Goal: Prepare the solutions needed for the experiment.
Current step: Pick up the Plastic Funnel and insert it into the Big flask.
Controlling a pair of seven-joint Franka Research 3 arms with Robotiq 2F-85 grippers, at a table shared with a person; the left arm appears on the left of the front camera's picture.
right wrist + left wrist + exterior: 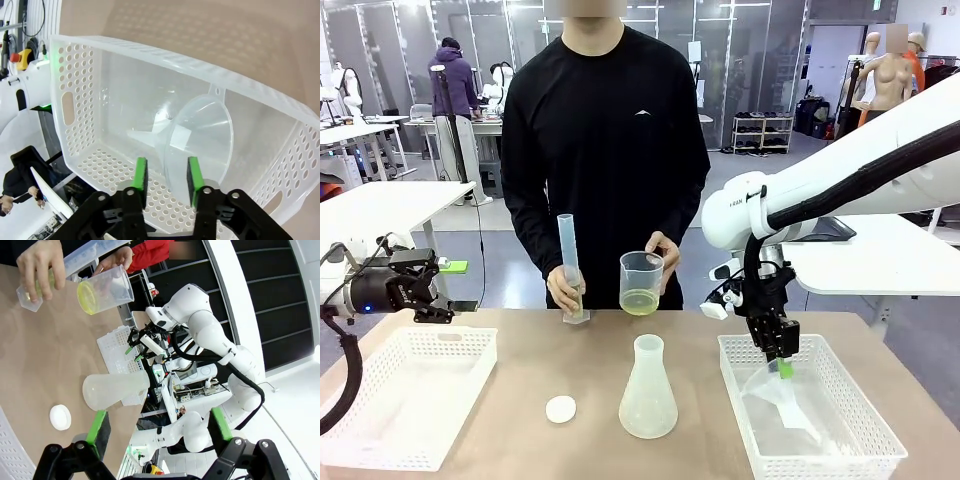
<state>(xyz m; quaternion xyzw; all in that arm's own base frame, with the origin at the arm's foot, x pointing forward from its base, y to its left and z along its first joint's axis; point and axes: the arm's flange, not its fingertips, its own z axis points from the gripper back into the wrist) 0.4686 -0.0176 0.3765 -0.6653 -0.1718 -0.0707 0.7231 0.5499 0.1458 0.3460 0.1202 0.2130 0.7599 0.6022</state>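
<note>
The solutions show as a shallow pale yellow-green layer in a clear beaker that the person holds above the table's far side; in the left wrist view that layer sits at the top left. The person's other hand steadies a tall graduated cylinder. A frosted conical flask and a white cap stand mid-table. My right gripper reaches into the right basket, its jaws narrowed around the rim of a clear funnel, with a gap still beside one pad. My left gripper hovers open at the left.
A white perforated basket lies at the front left under my left gripper. The right basket holds the funnel. The person stands close against the far edge. Bare tabletop lies around the flask.
</note>
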